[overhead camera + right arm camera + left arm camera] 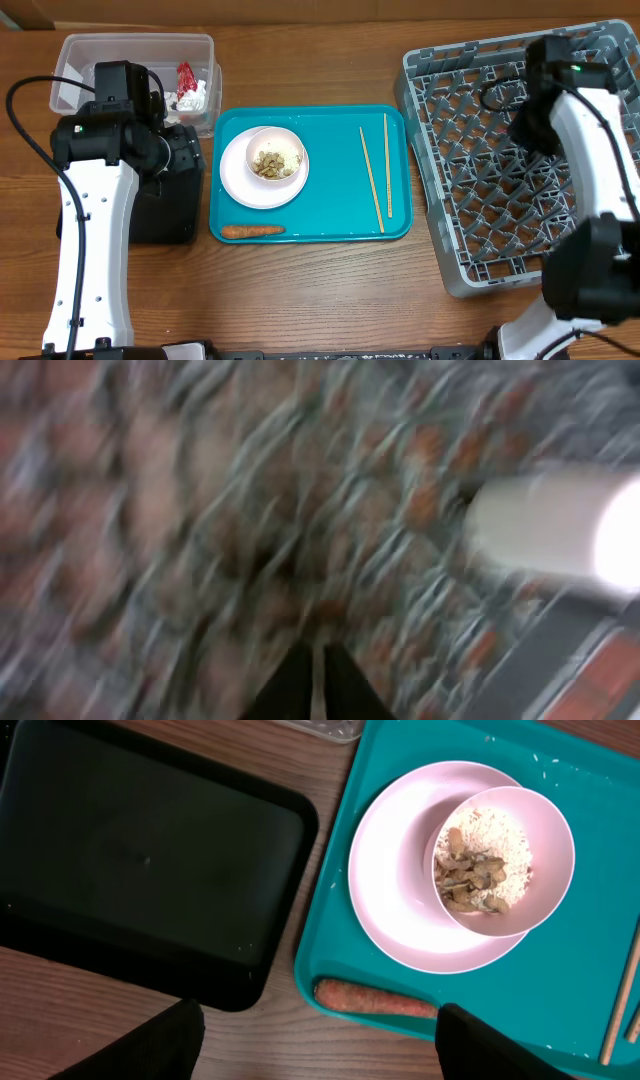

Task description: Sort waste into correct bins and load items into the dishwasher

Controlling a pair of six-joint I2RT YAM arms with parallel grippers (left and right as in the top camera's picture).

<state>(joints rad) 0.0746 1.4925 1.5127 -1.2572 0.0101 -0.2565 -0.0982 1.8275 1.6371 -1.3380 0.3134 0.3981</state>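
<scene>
Just ahead of the wide-open left gripper (pixel 320 1045), nothing held: carrot stick (pixel 375 1001) along the front edge of the teal tray (pixel 560 1000). Beyond it, plate (pixel 390 890) carrying a bowl (pixel 550 820) of food scraps (pixel 470 875). Black tray (pixel 140 860) just left. Chopsticks (pixel 388 165) near the teal tray's right edge. Over the grey dish rack (pixel 470 160) at the wooden bench's (pixel 330 290) right edge: right gripper (pixel 312 680), closed, view blurred. In the clear tub (pixel 65 60), back-left corner: tissue (pixel 195 98) and red wrapper (pixel 186 76).

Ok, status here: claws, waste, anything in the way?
Left claw open, empty. Right claw shut over dish rack. Carrot stick and scraps bowl on teal tray. Nothing seen blocking.
</scene>
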